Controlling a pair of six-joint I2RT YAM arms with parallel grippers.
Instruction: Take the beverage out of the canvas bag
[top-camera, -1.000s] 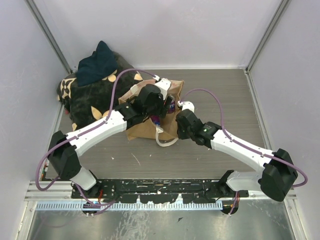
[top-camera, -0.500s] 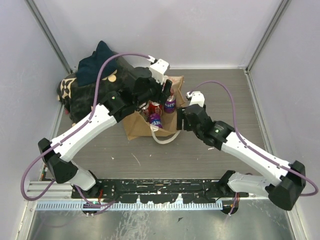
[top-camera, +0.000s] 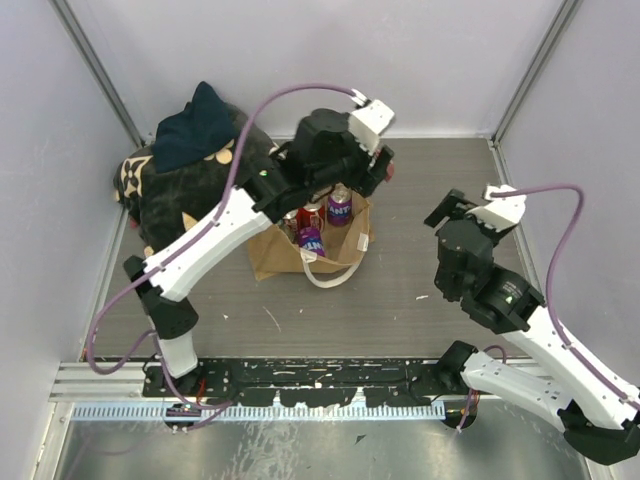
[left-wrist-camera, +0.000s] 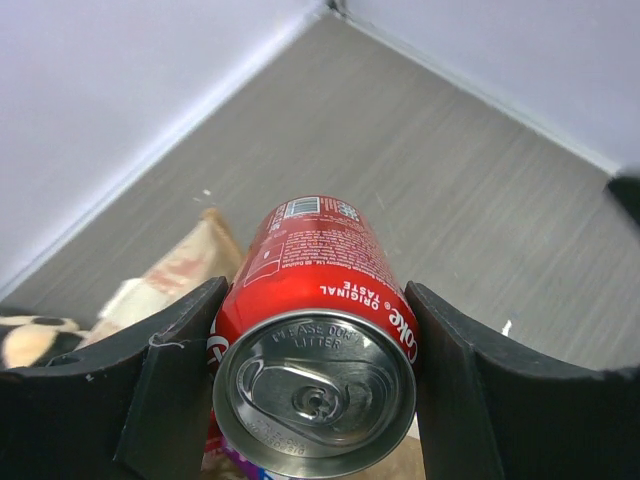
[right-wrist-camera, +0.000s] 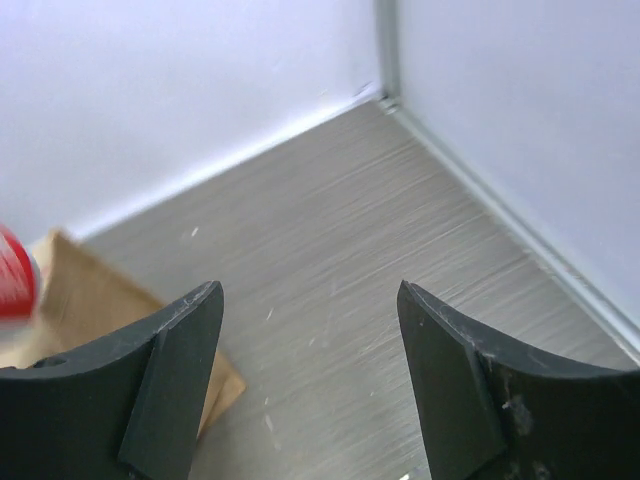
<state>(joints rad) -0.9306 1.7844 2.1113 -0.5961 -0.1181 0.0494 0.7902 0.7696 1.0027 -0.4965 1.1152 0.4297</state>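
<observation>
My left gripper (left-wrist-camera: 315, 340) is shut on a red Coke can (left-wrist-camera: 320, 290), the beverage, gripping it by its sides with the lid toward the camera. The can hangs in the air above the floor, just past the tan canvas bag (left-wrist-camera: 190, 255). From above, the left gripper (top-camera: 378, 168) is over the back right corner of the bag (top-camera: 275, 255) and hides the can. My right gripper (right-wrist-camera: 310, 330) stands open and empty over bare floor, well to the right of the bag (right-wrist-camera: 90, 290). The top view shows the right gripper (top-camera: 455, 210) raised.
Two purple cans (top-camera: 340, 208) (top-camera: 311, 238) and two red ones (top-camera: 300, 215) stand inside the bag. Its cream handle (top-camera: 335, 278) loops out in front. A black flower-print cushion (top-camera: 175, 195) with a dark blue cloth (top-camera: 195, 125) fills the back left corner. Walls close three sides.
The left arm has risen out of the bag with the red can and swung toward the back right. The right gripper has opened, left the bag's rim and drawn back to the right.
</observation>
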